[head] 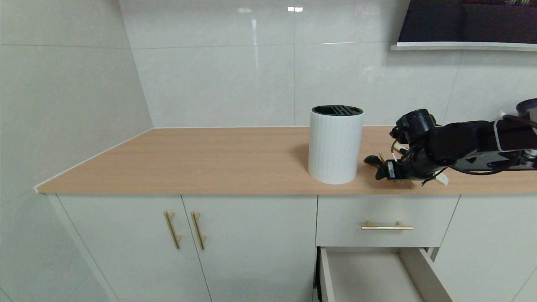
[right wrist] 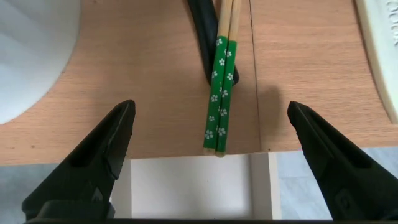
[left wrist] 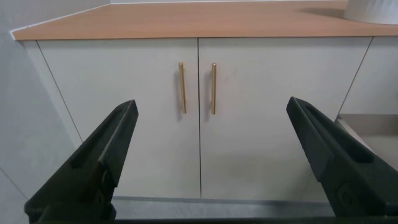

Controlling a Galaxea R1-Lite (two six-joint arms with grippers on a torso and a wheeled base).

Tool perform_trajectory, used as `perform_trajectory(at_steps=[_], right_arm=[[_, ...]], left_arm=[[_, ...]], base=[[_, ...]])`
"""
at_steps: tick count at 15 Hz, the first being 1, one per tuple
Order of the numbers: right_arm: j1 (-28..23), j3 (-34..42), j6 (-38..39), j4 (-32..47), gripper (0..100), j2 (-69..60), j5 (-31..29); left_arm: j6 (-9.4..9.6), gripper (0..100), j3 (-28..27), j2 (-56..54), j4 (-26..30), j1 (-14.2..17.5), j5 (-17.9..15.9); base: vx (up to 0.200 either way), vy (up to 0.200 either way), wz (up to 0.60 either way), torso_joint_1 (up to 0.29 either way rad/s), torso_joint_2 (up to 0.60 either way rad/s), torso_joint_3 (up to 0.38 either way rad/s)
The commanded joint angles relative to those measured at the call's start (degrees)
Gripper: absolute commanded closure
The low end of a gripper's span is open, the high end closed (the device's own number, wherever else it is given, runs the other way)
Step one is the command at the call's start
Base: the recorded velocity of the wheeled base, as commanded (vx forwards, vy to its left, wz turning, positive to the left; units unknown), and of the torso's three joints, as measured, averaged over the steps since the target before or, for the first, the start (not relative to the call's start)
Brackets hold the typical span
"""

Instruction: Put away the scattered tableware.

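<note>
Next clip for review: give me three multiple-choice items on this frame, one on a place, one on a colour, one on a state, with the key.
1. Where do the chopsticks lie? A. on a plate B. on the counter beside the white holder C. inside the holder
2. Their patterned ends are: A. green B. red C. blue
3. The lower drawer is: A. shut B. taken out C. pulled open
Key: 1 B, they lie flat on the wood by the holder; 2 A, green with white flowers; 3 C, its bare inside shows.
</note>
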Motion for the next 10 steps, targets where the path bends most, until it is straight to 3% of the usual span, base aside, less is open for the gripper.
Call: perform_trajectory(at_steps=[1,2,3,10], right_arm=[[0.06,-0.06,-0.01,0.01,0,0.62,-0.02],[0.06,-0.06,-0.01,0.01,0,0.71,-0.02],[-0.03,-0.15,-0.01,0.01,100,0.80,-0.02],[-0.38,-0.50,0.08,0.27,100,0.01,-0.11]], left_arm=[[0.00,0,0.00,0.00,-0.01,0.02,0.02],[0.00,0,0.00,0.00,-0.01,0.02,0.02],[0.00,0,0.00,0.00,-0.01,0.02,0.02],[0.00,0,0.00,0.00,-0.01,0.02,0.02]], base=[[0.000,0.000,0.00,0.000,0.00,0.000],[0.000,0.000,0.00,0.000,0.00,0.000],[0.000,0.000,0.00,0.000,0.00,0.000],[0.000,0.000,0.00,0.000,0.00,0.000]])
